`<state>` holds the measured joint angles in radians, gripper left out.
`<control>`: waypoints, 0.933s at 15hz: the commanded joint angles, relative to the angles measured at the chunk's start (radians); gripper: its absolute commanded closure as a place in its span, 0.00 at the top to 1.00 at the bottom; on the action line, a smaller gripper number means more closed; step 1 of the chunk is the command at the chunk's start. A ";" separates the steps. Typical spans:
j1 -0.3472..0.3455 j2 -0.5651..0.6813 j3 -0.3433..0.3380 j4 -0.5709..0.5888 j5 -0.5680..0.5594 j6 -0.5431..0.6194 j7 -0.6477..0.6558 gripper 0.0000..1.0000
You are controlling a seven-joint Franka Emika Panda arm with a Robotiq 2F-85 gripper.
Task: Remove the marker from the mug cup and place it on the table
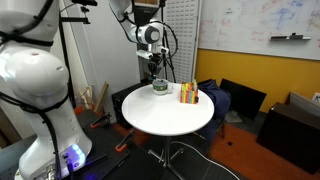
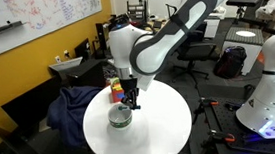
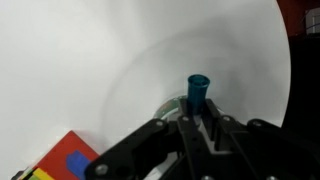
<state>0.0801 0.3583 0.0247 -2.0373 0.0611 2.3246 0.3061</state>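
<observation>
The mug cup (image 1: 160, 88) stands on the round white table (image 1: 170, 118), toward its far side; it also shows in an exterior view (image 2: 120, 117). My gripper (image 1: 154, 73) hangs above and just to one side of the cup, also seen in an exterior view (image 2: 130, 101). In the wrist view the gripper (image 3: 197, 118) is shut on the marker (image 3: 198, 90), a short blue-teal stick that pokes out past the fingertips. Part of the cup's rim (image 3: 168, 106) shows behind the fingers. The marker's lower end is hidden by the fingers.
A red-yellow-orange striped upright bundle (image 1: 188, 94) stands on the table close beside the cup; it also shows in an exterior view (image 2: 115, 89) and in the wrist view corner (image 3: 62, 160). Chairs and a blue cloth (image 2: 74, 101) stand behind the table.
</observation>
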 commanded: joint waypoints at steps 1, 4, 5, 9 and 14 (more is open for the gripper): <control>0.029 -0.084 -0.019 -0.108 -0.030 0.079 0.071 0.05; 0.037 -0.114 -0.020 -0.158 -0.042 0.133 0.113 0.05; 0.039 -0.124 -0.021 -0.173 -0.046 0.148 0.128 0.05; 0.042 -0.152 -0.023 -0.219 -0.055 0.199 0.177 0.05; 0.043 -0.179 -0.032 -0.267 -0.070 0.246 0.232 0.05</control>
<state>0.1028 0.2290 0.0140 -2.2454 0.0182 2.5284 0.4778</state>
